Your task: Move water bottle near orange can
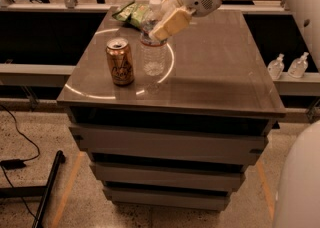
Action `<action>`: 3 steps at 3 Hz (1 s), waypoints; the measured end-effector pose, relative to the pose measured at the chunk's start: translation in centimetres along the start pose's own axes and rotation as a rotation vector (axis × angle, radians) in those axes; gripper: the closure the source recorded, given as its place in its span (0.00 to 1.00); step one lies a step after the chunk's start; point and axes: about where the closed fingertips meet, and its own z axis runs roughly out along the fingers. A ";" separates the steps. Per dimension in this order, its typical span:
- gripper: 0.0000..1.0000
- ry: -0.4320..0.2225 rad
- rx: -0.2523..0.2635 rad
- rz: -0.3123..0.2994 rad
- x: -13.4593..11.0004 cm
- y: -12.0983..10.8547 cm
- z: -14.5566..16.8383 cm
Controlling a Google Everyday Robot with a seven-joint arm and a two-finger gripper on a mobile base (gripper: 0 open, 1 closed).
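The water bottle is clear ribbed plastic with a white cap and stands upright on the dark table, just right of the orange can. The orange can is orange-gold with dark lettering and a silver top, and stands upright at the table's left side. My gripper comes in from the upper right and is opening around the bottle's upper part, its tan fingers covering the neck. A small gap shows between bottle and can.
A green snack bag lies at the table's back left, behind the bottle. Two small pump-top bottles stand on a ledge to the right. A pale robot body part fills the lower right corner. Cables lie on the floor at left.
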 end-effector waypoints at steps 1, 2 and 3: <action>0.61 0.004 -0.008 0.008 0.5 0.0 0.7; 0.30 0.021 -0.009 0.007 1.2 0.1 1.1; 0.07 0.038 -0.011 0.007 1.8 0.2 1.4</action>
